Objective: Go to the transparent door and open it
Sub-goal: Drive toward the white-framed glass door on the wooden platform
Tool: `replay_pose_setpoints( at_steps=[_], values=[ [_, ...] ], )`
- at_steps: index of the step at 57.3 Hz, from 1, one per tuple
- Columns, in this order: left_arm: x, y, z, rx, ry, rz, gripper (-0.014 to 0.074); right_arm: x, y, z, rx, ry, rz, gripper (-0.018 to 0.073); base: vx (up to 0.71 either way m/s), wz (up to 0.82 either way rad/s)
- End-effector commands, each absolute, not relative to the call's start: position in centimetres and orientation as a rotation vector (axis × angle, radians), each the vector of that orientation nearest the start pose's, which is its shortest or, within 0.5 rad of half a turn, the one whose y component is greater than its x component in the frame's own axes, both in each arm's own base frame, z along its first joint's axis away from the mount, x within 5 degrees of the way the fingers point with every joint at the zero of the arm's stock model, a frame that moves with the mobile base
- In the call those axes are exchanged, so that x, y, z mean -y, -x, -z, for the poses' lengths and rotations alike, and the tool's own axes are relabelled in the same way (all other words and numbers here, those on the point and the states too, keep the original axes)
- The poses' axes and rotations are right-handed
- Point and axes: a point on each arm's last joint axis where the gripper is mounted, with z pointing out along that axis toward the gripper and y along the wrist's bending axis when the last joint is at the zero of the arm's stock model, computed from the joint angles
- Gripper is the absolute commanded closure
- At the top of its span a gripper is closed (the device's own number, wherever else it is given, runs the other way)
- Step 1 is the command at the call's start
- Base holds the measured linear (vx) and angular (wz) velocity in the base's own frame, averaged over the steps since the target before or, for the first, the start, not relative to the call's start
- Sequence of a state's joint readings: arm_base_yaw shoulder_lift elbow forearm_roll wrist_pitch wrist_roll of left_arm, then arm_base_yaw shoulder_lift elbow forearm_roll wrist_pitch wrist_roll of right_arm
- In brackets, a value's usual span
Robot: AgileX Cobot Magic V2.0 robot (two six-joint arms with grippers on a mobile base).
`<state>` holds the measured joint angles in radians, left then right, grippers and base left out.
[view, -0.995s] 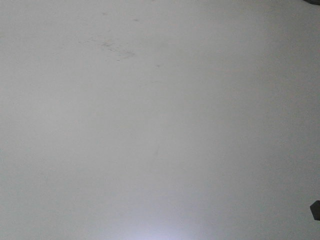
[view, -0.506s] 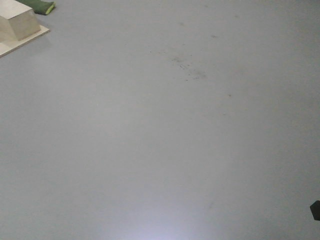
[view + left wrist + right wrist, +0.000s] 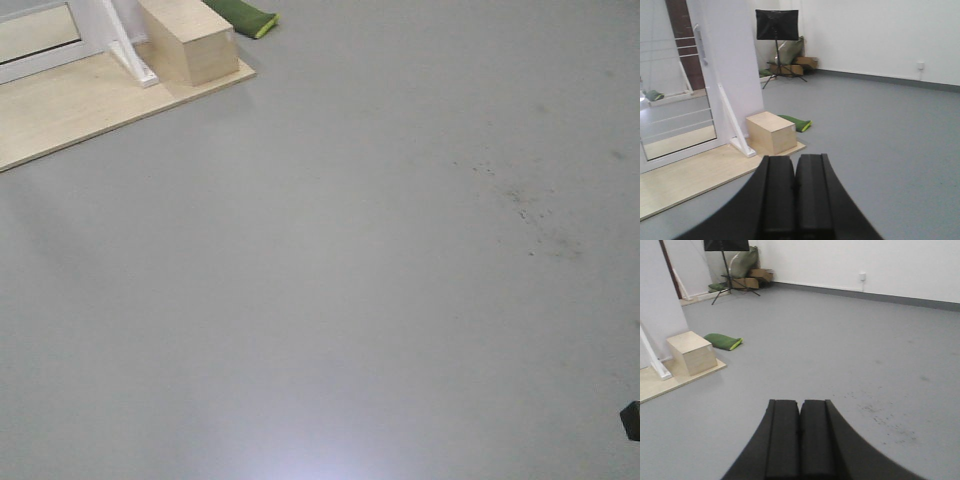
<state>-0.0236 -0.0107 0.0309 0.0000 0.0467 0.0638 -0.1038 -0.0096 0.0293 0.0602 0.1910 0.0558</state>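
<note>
The transparent door (image 3: 675,107) stands at the far left of the left wrist view: clear glass with thin white horizontal bars in a white frame, and a curved grey-white pull handle (image 3: 700,45) on its right stile. Its bottom edge shows at the top left of the front view (image 3: 35,35). My left gripper (image 3: 795,162) is shut and empty, well short of the door. My right gripper (image 3: 800,406) is shut and empty over bare grey floor. In the right wrist view only the white frame (image 3: 660,295) shows, not the glass.
The door stands on a light wooden platform (image 3: 70,110) with a white angled brace (image 3: 128,50) and a wooden box (image 3: 195,40). A green bag (image 3: 242,17) lies behind the box. A black panel on a tripod (image 3: 776,25) and cartons stand by the far wall. Dark specks (image 3: 530,210) mark the floor.
The front view has swung left: the floor specks slid right, and the platform, box, brace and door bottom have come into view at the top left. Both grippers look unchanged.
</note>
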Motion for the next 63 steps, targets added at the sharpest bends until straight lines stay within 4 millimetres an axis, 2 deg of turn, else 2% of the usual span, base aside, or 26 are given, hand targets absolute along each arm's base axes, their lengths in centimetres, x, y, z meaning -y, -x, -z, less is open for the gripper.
replay_pose_setpoints(
  at_steps=[1, 39, 63],
  values=[
    [0.12, -5.57, -20.42, -1.461, -0.057, -0.029, 0.0596, 0.54, -5.57, -19.31, -1.592, -0.163, -0.002, 0.0568, 0.62, 0.54],
    [0.12, -5.57, -20.42, -1.461, -0.057, -0.029, 0.0596, 0.54, -5.57, -19.31, -1.592, -0.163, -0.002, 0.0568, 0.63, 0.49],
    [0.12, -5.57, -20.42, -1.461, -0.057, -0.029, 0.0596, 0.54, -5.57, -19.31, -1.592, -0.163, -0.002, 0.0568, 0.65, 0.34]
  ],
)
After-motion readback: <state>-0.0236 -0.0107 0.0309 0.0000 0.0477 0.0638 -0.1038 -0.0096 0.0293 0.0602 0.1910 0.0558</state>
